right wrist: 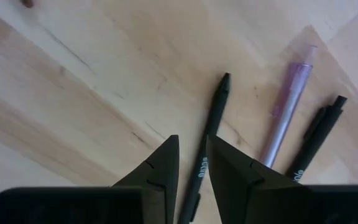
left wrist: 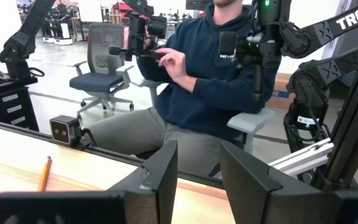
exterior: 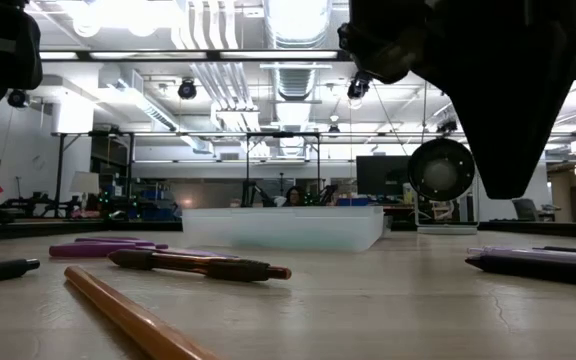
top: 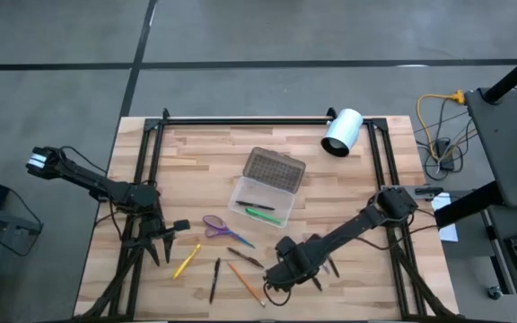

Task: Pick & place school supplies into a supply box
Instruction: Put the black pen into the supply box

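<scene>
Three pens lie under the right pincer [right wrist: 191, 165]: a black pen [right wrist: 211, 134] running between its fingers, a purple pen [right wrist: 286, 112] beside that, and a second black pen [right wrist: 316, 140] just beyond. The fingers stand a narrow gap apart, straddling the first black pen without yet holding it; nothing is gripped. In the high view this pincer [top: 287, 269] hangs low over the near right part of the tabletop [top: 348, 188].

To do the pick well, I judge it should drop straight down, keep the pen centred in the gap, and close only on that barrel, since the purple pen is close enough to be nudged.

The supply box [top: 263, 202] sits open mid-tabletop, its dotted lid [top: 275, 169] laid back, with a green pen [top: 260, 213] inside. The carry there runs over bare wood, but an orange pencil [top: 243, 280], another dark pen [top: 214, 279] and the purple scissors [top: 215, 226] lie to the left of the path, so lift clear first. The near tabletop edge is close behind the pincer.

The left pincer [top: 155, 240] waits near the left edge, fingers parted and empty, a yellow pen [top: 187, 260] just beside it.
</scene>
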Controlling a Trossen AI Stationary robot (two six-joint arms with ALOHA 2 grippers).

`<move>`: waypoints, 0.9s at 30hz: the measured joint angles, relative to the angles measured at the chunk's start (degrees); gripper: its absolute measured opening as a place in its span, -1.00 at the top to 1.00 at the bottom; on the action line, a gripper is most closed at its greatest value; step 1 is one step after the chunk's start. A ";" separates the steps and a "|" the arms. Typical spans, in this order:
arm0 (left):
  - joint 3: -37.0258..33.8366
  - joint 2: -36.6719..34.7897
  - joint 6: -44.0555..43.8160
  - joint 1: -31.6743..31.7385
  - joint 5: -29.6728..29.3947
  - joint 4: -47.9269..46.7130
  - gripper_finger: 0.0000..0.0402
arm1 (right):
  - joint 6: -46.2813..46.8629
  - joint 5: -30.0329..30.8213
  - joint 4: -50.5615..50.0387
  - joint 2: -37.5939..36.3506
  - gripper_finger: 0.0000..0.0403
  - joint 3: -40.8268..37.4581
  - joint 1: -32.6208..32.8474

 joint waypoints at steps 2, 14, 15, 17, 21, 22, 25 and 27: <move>0.00 0.01 0.00 0.00 0.00 0.00 0.48 | 0.67 0.43 -0.03 -0.57 0.63 -0.97 0.00; 0.00 0.01 0.00 0.01 0.00 0.00 0.48 | 2.17 2.92 0.31 -2.22 0.64 -3.86 1.05; 0.00 0.01 0.00 0.01 0.00 0.00 0.48 | 2.47 2.92 0.48 -2.43 0.64 -4.43 1.05; 0.00 0.00 0.00 0.02 0.00 0.00 0.48 | 2.52 2.92 1.19 -3.11 0.65 -5.70 1.05; 0.00 0.01 -0.01 0.00 0.00 0.00 0.48 | 0.07 2.66 5.51 -3.50 0.66 -6.42 1.03; 0.00 -0.01 -0.02 0.00 0.00 0.00 0.48 | -0.94 2.35 6.66 -3.50 0.66 -6.36 1.03; 0.00 0.00 0.00 0.02 0.00 0.00 0.48 | -1.91 2.28 7.69 -3.50 0.66 -6.10 1.03; 0.00 0.01 0.00 0.00 0.00 0.00 0.48 | -1.35 2.28 7.60 -3.50 0.66 -6.10 1.03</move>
